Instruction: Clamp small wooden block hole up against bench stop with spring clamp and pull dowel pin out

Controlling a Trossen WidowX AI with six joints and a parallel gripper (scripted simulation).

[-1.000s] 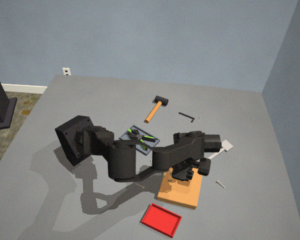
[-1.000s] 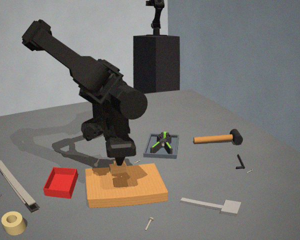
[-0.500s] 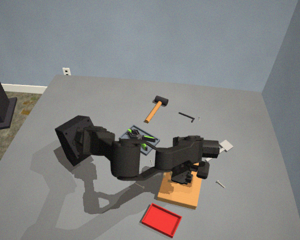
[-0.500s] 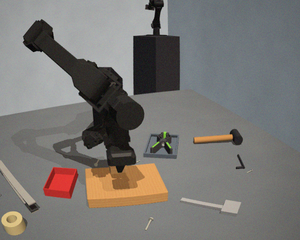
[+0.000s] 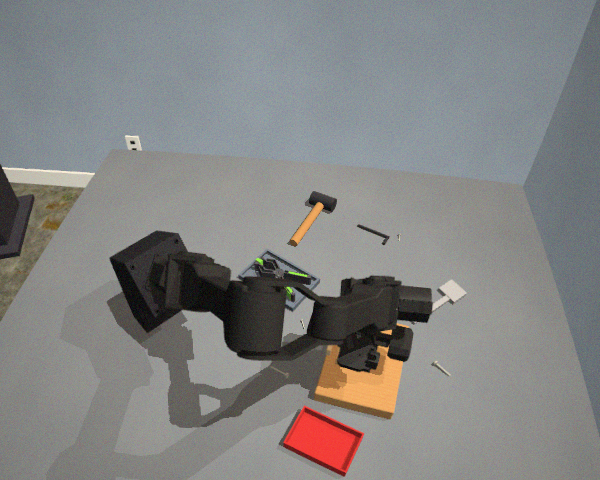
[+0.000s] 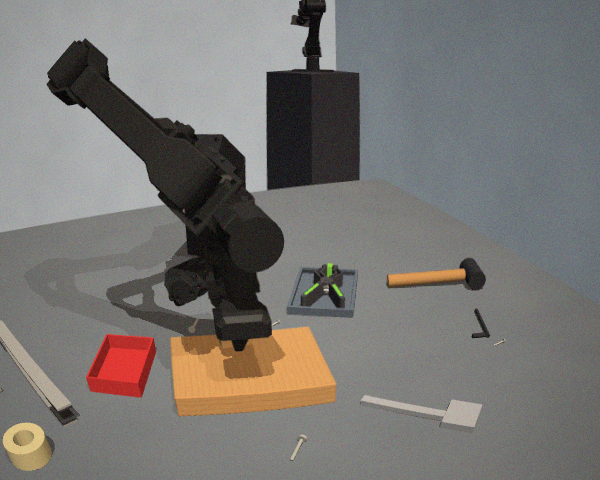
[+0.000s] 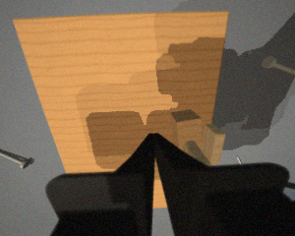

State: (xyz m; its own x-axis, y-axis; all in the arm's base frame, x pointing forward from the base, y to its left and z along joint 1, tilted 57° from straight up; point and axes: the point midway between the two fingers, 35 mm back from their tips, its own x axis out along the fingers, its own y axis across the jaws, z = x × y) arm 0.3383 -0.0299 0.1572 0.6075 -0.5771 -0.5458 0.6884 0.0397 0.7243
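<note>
The wooden board (image 5: 359, 384) lies in front of the arm; it also shows in the exterior view (image 6: 248, 369) and the wrist view (image 7: 113, 84). My gripper (image 7: 153, 138) (image 6: 238, 345) is shut with nothing between the fingers, tips pointing down just over the board's shaded part. In the wrist view the small wooden block (image 7: 189, 130) sits close to the right of the fingertips, near the board's edge, with a second small wooden piece (image 7: 213, 142) beside it. A grey stub (image 7: 193, 149), perhaps the dowel pin, shows by the block. I cannot make out the spring clamp. In the top and exterior views the arm hides the block.
A red tray (image 6: 122, 364) stands left of the board. A grey tray with a green-black tool (image 6: 323, 291), a hammer (image 6: 434, 276), a hex key (image 6: 482, 324), a grey flat tool (image 6: 424, 410), a loose screw (image 6: 298, 446), a tape roll (image 6: 26, 443) and a long bar (image 6: 31, 372) lie around.
</note>
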